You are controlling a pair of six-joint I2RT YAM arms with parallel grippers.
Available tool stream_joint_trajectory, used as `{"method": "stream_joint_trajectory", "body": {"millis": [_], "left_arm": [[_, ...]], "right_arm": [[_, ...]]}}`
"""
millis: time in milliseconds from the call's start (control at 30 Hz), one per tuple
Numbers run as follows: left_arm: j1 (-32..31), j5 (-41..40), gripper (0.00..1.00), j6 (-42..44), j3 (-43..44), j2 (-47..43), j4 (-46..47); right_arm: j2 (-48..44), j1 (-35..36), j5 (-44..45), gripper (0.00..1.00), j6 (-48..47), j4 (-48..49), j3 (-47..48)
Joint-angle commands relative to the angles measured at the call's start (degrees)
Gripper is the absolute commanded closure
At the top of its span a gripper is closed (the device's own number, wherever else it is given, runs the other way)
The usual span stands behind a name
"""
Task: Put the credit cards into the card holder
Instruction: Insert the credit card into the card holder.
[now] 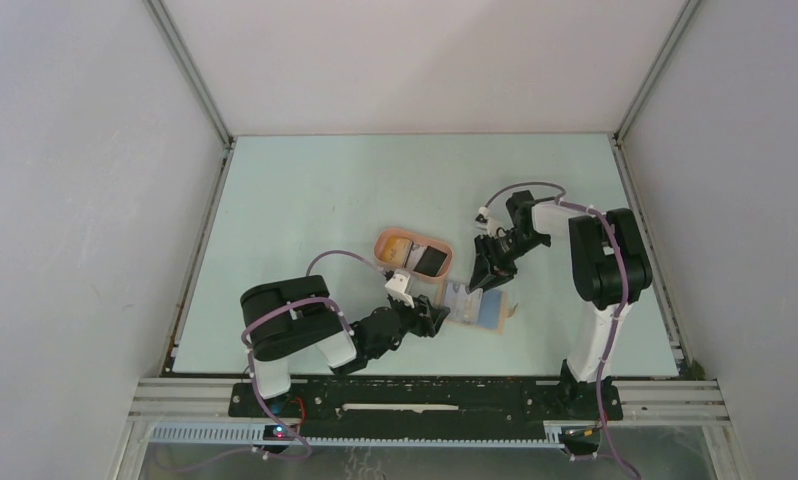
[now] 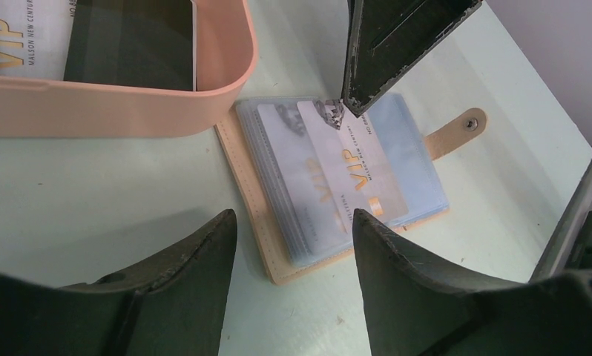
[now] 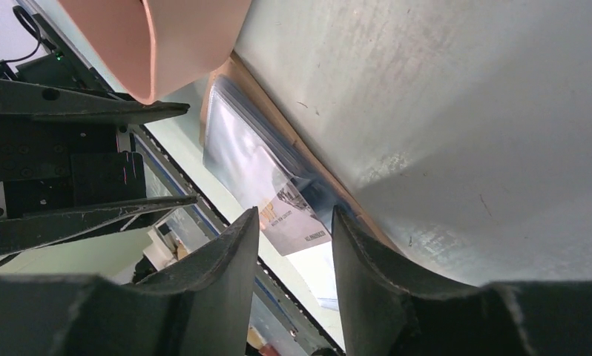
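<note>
**A:** Closest to the lens, what do you see?

**B:** Two dark fingers of the left gripper (image 2: pixel 293 222), standing well apart over the pale table (image 2: pixel 93 193). It grips nothing.

**A:** And just past them?

**B:** The card holder (image 2: pixel 256 200) lies open and flat, its tan cover down and its clear sleeves up. From above it sits between the two grippers, right against the near side of the peach tray (image 2: pixel 130 104). Its strap (image 2: pixel 456 130), with the snap stud, sticks out to the right and slightly away.

**A:** Is there a card on it?

**B:** Yes, a grey-white card (image 2: pixel 352 170) with gold VIP lettering rests on the sleeves. Its long axis runs near to far, and its near end swings a little right. It sits askew to another card already sleeved beneath it. I cannot tell whether its near end is tucked into a pocket.

**A:** What about the right gripper (image 3: pixel 294 215)?

**B:** It comes down at the card's far end, with one fingertip (image 2: pixel 345 104) at that edge. Its own camera shows the fingers parted with the card's end in the gap. Neither finger is pressed to it, so it has hold of nothing.

**A:** And farther back?

**B:** The tray holds a black card (image 2: pixel 130 41) and a second white card (image 2: pixel 33 37), side by side.
</note>
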Motion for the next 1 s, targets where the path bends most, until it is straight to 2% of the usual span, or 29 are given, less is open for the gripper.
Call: {"method": "stream_joint_trajectory", "body": {"millis": [0,367,567,667,833,967], "left_arm": [[-0.34,0.25,0.36,1.21,1.31,0.28,3.28],[-0.33,0.23,0.37,1.23,1.02,0.34,3.89],[-0.34,-0.34,0.38,1.12,0.61,0.24,4.15],[-0.34,-0.35,0.38,1.12,0.49,0.18,4.17],[-0.34,-0.44,0.39,1.04,0.31,0.1,4.33],[-0.31,-0.35,0.4,1.04,0.19,0.1,4.43]], "right_arm": [[-3.57,-0.21,3.95,0.49,-2.21,0.95,1.54],[-9.82,0.09,7.88,0.45,-6.58,0.65,1.58],[-16.69,2.89,8.21,0.62,-14.5,0.11,0.68],[-19.54,5.54,9.07,0.68,-18.56,-0.47,-0.55],[-23.54,11.27,16.87,0.73,-25.45,0.97,-4.77],[-23.47,14.12,22.66,0.81,-26.32,3.3,-6.98]]}}
